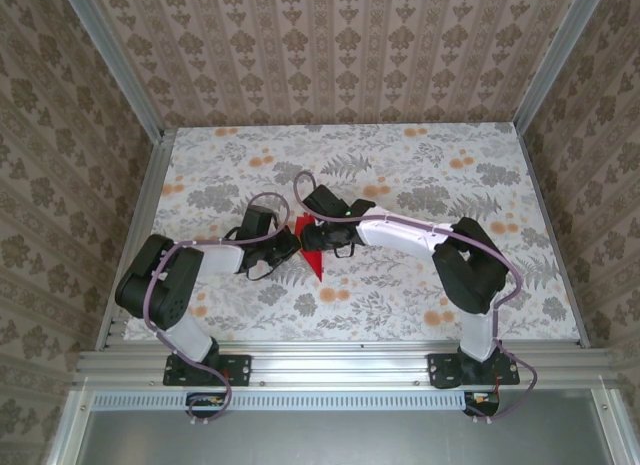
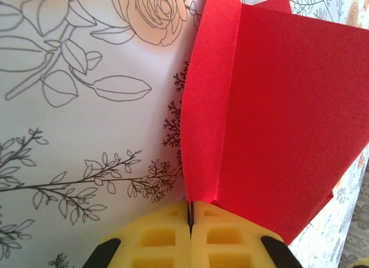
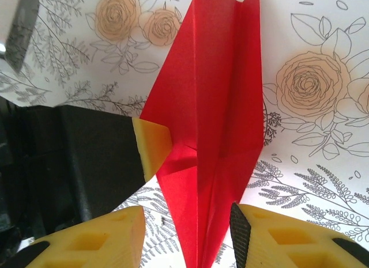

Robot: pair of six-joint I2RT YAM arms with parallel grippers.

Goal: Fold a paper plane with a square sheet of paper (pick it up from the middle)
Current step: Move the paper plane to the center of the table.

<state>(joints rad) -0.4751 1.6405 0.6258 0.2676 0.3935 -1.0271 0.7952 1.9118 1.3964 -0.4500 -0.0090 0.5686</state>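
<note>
The square sheet of paper (image 1: 313, 260) is bright red and folded into a narrow pointed dart with a centre crease, a paper plane shape, near the table's middle. My left gripper (image 1: 291, 243) reaches it from the left. In the left wrist view its yellow pads (image 2: 173, 236) are pressed together, and the left gripper (image 2: 190, 213) is shut on the lower end of the raised crease of the paper (image 2: 277, 118). My right gripper (image 1: 323, 227) comes from the right. In its wrist view the right gripper (image 3: 185, 222) is open and straddles the paper's (image 3: 213, 124) pointed end. The left fingertip (image 3: 151, 146) touches the paper's left side.
A floral cloth covers the table (image 1: 420, 175). Aluminium frame posts and patterned walls close it in on the left, right and back. A metal rail (image 1: 340, 360) with both arm bases runs along the near edge.
</note>
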